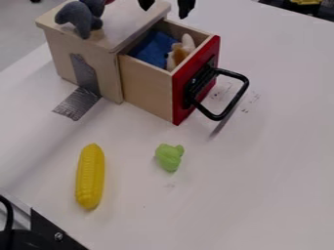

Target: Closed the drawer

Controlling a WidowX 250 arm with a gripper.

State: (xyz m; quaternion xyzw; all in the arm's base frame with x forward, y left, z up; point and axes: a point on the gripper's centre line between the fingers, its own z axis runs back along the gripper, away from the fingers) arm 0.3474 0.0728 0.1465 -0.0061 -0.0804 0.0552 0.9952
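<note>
Upper centre, I see the red-fronted, boxy pale-wood drawer [147,90] open; my black two-finger gripper [166,6], top edge, has jaws well apart, holding nothing.

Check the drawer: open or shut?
Open: the drawer juts out of the box, its red front well away from it, and the blue cloth inside shows from above.

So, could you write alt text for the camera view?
A wooden box's red-fronted drawer stands open on a white table, holding blue cloth and a small toy. The black gripper, open, hangs at the top edge. Yellow corn and a green object lie on the table; a gray toy tops the box.
</note>
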